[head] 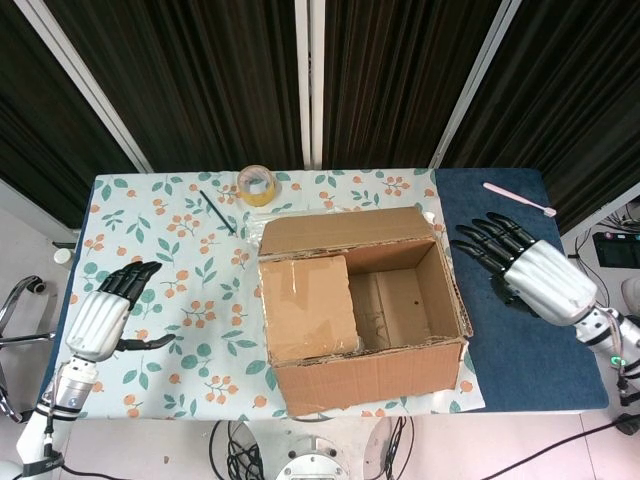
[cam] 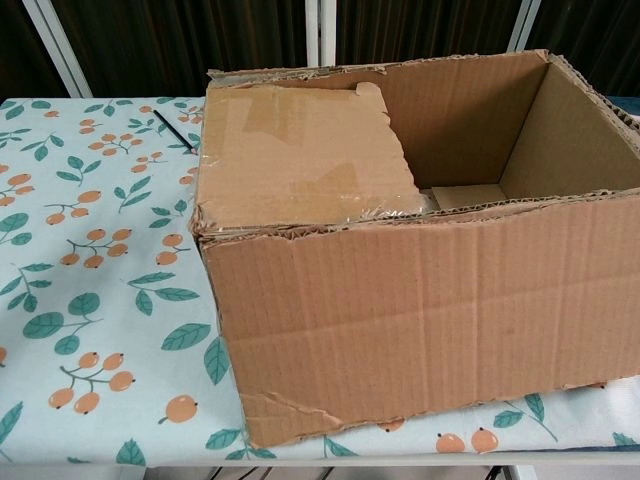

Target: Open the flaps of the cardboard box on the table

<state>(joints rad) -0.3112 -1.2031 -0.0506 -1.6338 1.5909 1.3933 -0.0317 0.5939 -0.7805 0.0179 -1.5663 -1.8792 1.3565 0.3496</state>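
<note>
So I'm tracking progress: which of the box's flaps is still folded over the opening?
The left flap, the taped one lying flat across the left half of the cardboard box. The right side is open.

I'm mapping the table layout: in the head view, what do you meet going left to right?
left hand → black stick → roll of tape → cardboard box → right hand

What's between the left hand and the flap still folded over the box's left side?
Nothing visible. The left hand hangs open over the patterned tablecloth, apart from the cardboard box; only bare cloth lies between it and the closed flap. The tape roll and black stick sit further back.
</note>
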